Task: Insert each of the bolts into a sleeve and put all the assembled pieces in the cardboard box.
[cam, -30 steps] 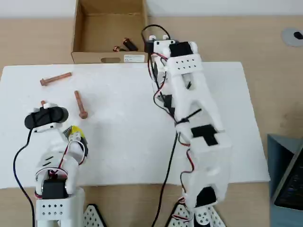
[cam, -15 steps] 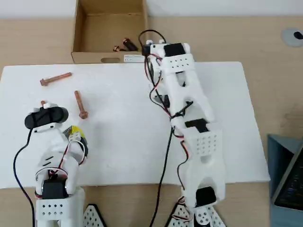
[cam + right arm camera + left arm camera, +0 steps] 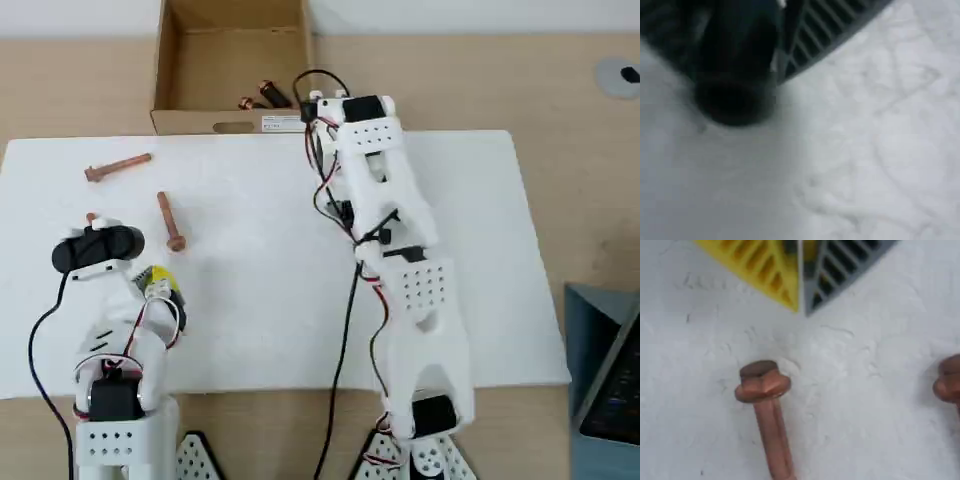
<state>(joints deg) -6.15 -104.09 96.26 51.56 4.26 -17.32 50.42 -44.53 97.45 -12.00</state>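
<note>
Wood tabletop [image 3: 570, 150] carries a white foam mat [image 3: 250, 300] before the arm bases. Nearest, the left gripper [image 3: 801, 305] has its yellow and grey fingers pressed together on nothing, a copper bolt [image 3: 767, 410] lying just off its tip. A farther bolt [image 3: 118, 166] lies toward the mat's far left. The right gripper [image 3: 776, 70] clamps a dark sleeve [image 3: 735, 92] over the mat. Beyond, the cardboard box [image 3: 165, 70] holds assembled pieces [image 3: 265, 95].
</note>
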